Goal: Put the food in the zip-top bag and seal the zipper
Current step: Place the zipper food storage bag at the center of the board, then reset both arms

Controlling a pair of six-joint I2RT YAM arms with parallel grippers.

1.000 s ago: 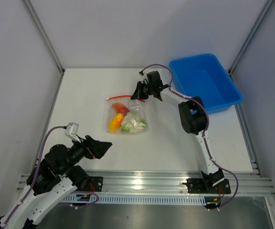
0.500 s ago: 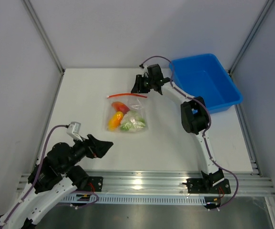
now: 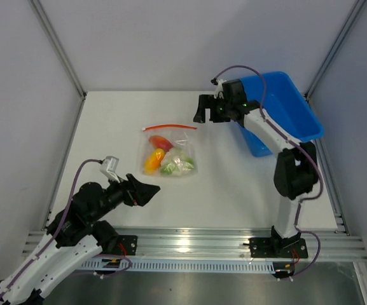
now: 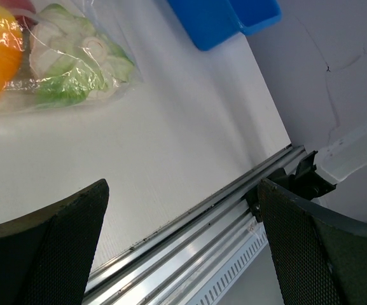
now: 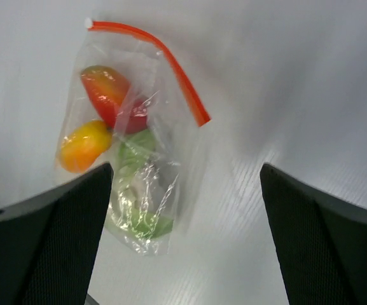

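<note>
The zip-top bag (image 3: 169, 152) lies flat in the middle of the table with the food inside: a red-orange piece (image 3: 161, 142), a yellow-orange piece (image 3: 152, 161) and a white-and-green lump (image 3: 178, 165). Its zipper (image 3: 170, 127) runs as one thin orange-red line along the far edge. My right gripper (image 3: 200, 110) hovers open just right of the zipper's end, touching nothing. In the right wrist view, the bag (image 5: 138, 146) and zipper (image 5: 170, 63) lie ahead of the right gripper (image 5: 186, 168). My left gripper (image 3: 149, 190) is open near the front, short of the bag (image 4: 62, 70).
A blue bin (image 3: 292, 107) stands at the back right, partly behind my right arm, and shows in the left wrist view as the blue bin (image 4: 221, 19). The metal rail (image 4: 202, 235) runs along the table's near edge. Grey walls close the sides.
My right gripper has opened, let go of the zipper's right end and drawn back to the right toward the bin. The left gripper has shifted slightly right and forward.
</note>
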